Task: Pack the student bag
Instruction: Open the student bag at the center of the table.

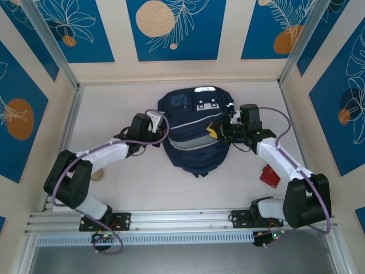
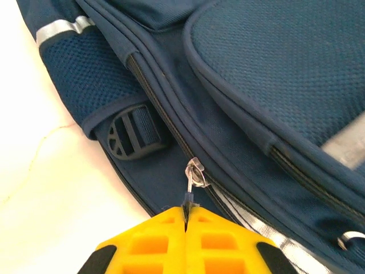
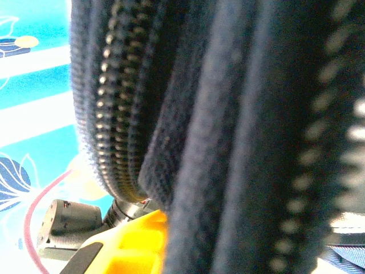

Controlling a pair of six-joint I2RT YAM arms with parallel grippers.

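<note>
L pincer [image 2: 185, 221] pinched tight on zip pull [image 2: 194, 173]; student bag [image 1: 194, 145] lies mid-tabletop [image 1: 131, 182] btwn arms. R pincer [image 1: 215, 130] narrow, gripping bag's edge fabric. Risk: thin pull slips out if L tugs off-line w/ zip track; teeth could snag cloth.

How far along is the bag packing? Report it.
Done: nothing that can be confirmed; the student bag hides its contents. In hand: the left gripper pinches the zipper pull, and the right gripper clamps the bag's zippered edge. Left: working the zipper; a red item lies outside on the table.
</note>
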